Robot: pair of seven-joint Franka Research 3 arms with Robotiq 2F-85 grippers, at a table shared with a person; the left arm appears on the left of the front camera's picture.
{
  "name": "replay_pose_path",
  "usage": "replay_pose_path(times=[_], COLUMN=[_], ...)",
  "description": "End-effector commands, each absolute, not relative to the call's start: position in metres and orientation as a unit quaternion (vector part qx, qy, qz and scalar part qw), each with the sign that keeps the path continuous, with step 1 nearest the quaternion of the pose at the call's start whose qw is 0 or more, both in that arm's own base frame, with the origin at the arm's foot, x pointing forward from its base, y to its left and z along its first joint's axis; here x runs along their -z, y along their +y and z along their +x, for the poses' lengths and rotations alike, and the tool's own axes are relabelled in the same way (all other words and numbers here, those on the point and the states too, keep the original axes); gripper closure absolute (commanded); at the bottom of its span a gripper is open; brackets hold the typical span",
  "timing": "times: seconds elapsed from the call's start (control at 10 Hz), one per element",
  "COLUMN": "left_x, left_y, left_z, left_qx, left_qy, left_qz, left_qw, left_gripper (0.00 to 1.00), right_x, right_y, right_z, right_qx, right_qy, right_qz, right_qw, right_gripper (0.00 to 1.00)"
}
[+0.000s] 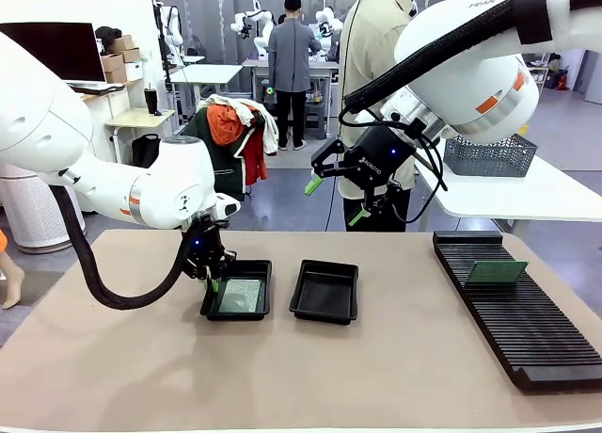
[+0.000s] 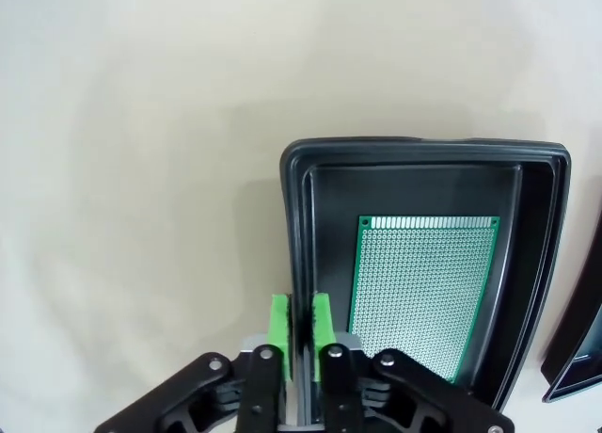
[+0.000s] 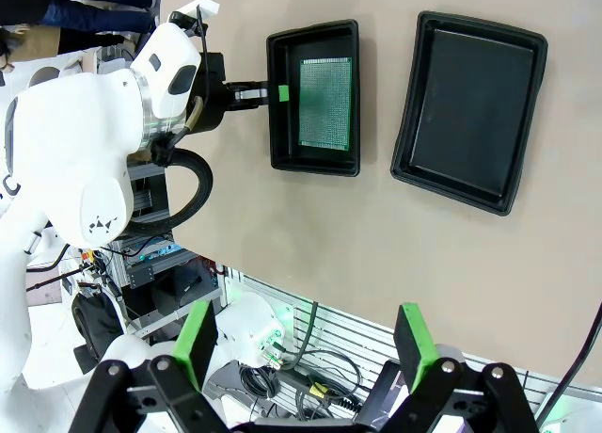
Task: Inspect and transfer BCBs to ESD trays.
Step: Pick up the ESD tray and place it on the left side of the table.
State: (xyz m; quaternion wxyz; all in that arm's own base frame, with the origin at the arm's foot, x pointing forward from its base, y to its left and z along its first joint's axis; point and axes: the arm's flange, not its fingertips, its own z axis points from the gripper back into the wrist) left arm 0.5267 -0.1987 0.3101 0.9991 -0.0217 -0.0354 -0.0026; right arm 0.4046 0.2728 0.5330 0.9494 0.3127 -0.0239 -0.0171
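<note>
we see left claw pinching left rim of tray at lower-left center; board flat inside. right claw spread, upper center. second tray beside, apart; open table around.

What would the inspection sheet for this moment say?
Surface: tan table, unmarked.
Job's things: left tray holds one board flat; right tray empty; second board stands in the rack.
Clutter: nothing seen.
Grippers: left gripper shut on left tray's wall; right gripper open, raised.
Cables: black hose loops low at left; cable hangs near right gripper.
Surroundings: person beyond the table; mesh basket on side table.
</note>
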Motion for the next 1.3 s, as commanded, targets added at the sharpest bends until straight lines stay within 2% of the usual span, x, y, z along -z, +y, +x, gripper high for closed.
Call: replay_pose_path(times=[0.0,0.1,0.2,1.0,1.2], left_x=[-0.312,-0.312,-0.312,-0.311,-0.313], left_y=[-0.198,-0.198,-0.198,-0.199,-0.188], left_z=[0.525,0.525,0.525,0.527,0.528], left_qx=[0.013,0.012,0.009,0.003,-0.010], left_qy=[-0.033,-0.033,-0.034,-0.036,-0.041], left_qz=[-0.030,-0.030,-0.030,-0.022,-0.036], left_qw=[0.999,0.999,0.999,0.999,0.998], left_gripper=[0.91,1.00,0.98,1.00,0.97], right_x=[-0.532,-0.532,-0.532,-0.532,-0.532], right_y=[0.273,0.273,0.273,0.273,0.273], right_z=[0.407,0.407,0.407,0.407,0.407], right_qx=[0.018,0.018,0.018,0.018,0.018], right_qy=[-0.025,-0.025,-0.025,-0.025,-0.025], right_qz=[0.310,0.310,0.310,0.310,0.310], right_qw=[0.950,0.950,0.950,0.950,0.950], right_gripper=[0.00,0.00,0.00,0.00,0.00])
